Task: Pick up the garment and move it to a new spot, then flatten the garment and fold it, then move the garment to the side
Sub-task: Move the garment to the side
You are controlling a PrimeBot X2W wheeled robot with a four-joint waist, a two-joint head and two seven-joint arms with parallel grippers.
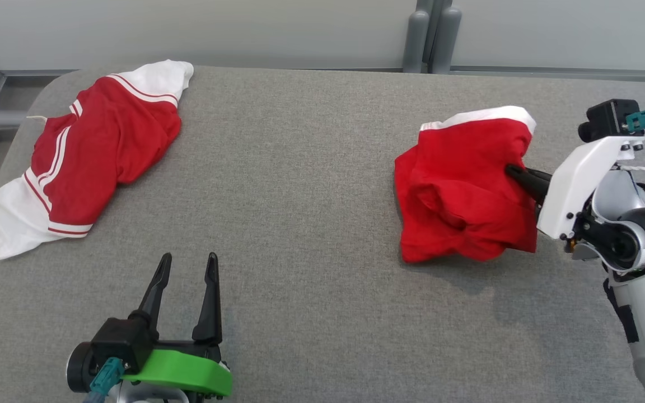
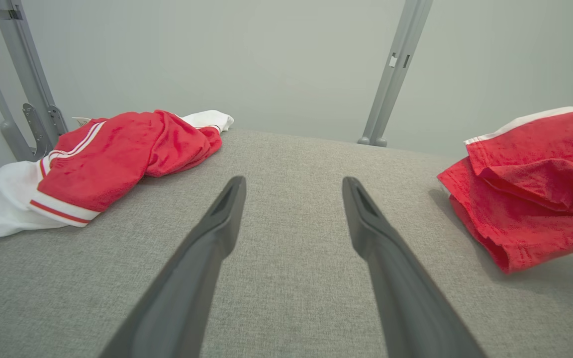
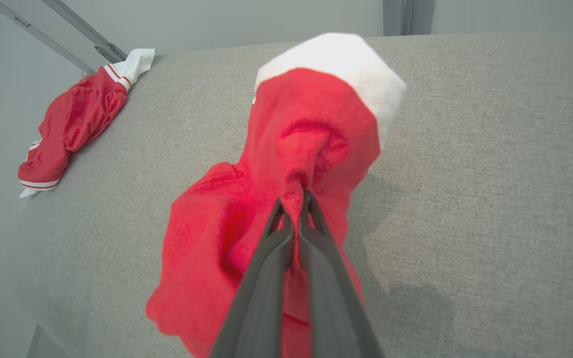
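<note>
On the right side of the grey tabletop (image 1: 300, 196), the right hand (image 3: 291, 199) has its two dark fingers pressed together on a fold of the red garment (image 1: 462, 190), pinching the cloth near its middle. The garment is bunched, with a white band along its far edge. It hangs from the fingers with a shadow on the tabletop under it, and I cannot tell if its near edge touches the surface. At the near left, the left hand (image 1: 188, 260) is low over the tabletop with its fingers spread and pointing to the far side, holding nothing. At the far left corner lies a second garment (image 1: 93, 151), red with white stripes and white ends, crumpled, well apart from both hands.
</note>
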